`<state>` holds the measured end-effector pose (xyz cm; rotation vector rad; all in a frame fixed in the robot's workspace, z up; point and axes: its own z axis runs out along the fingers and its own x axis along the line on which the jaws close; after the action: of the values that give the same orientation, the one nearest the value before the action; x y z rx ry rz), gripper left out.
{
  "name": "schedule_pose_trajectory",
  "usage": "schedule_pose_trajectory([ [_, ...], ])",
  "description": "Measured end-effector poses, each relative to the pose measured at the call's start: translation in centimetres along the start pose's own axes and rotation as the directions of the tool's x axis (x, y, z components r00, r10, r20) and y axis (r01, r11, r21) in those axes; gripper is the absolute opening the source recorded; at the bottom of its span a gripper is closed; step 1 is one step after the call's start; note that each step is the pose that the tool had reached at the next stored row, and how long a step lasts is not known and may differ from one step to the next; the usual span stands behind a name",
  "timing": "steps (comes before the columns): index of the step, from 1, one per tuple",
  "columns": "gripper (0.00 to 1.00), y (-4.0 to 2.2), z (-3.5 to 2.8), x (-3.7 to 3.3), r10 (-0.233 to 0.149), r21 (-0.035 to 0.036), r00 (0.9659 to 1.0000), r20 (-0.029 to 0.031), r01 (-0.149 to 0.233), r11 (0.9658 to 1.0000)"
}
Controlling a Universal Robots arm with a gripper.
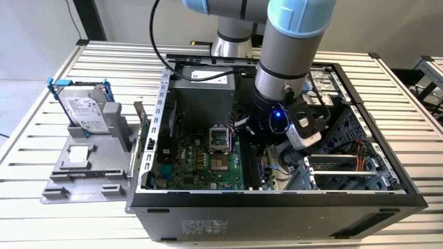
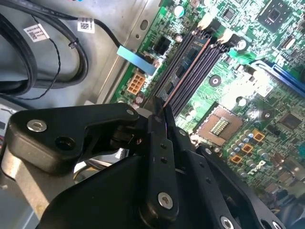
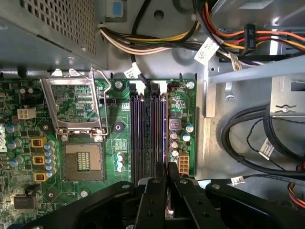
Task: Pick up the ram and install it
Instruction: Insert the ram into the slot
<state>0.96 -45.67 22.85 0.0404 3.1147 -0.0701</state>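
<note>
Green board: motherboard [image 3: 86, 119] lies flat in the open computer case [image 1: 387, 192], so the slots face up toward the arm.
Gripper: gripper [image 2: 164, 114] hangs low over the slots [image 3: 147, 133], at frame centre in the exterior view; fingers [image 3: 155, 191] pinched narrow on a thin edge.
Ram: ram [image 2: 186, 67] is edge-on, running from between the fingertips up toward upper centre of the second wrist view, lined up along a slot and apparently seated or nearly so.
Why held so: thin edge grip keeps the stick upright, parallel to the slot.
Clips: pale latches [image 3: 138, 86] at the far slot ends.
Hard drive: hard drive [image 1: 86, 109] stands on a grey tray, left of frame, well apart.
</note>
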Motion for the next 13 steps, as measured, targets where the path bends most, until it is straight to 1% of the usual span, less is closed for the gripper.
schedule_pose_trajectory([
  [5, 0.00, -0.18, 0.05, 0.02, -0.001, 0.0027, 1.0000, -0.0011, 0.001, 1.0000],
  [9, 0.00, -0.17, 0.26, 0.02, -0.001, 0.0089, 1.0000, -0.0044, 0.001, 1.0000],
  [13, 0.00, -0.17, 0.38, 0.03, -0.002, 0.0118, 1.0000, -0.0063, 0.002, 0.9999],
])
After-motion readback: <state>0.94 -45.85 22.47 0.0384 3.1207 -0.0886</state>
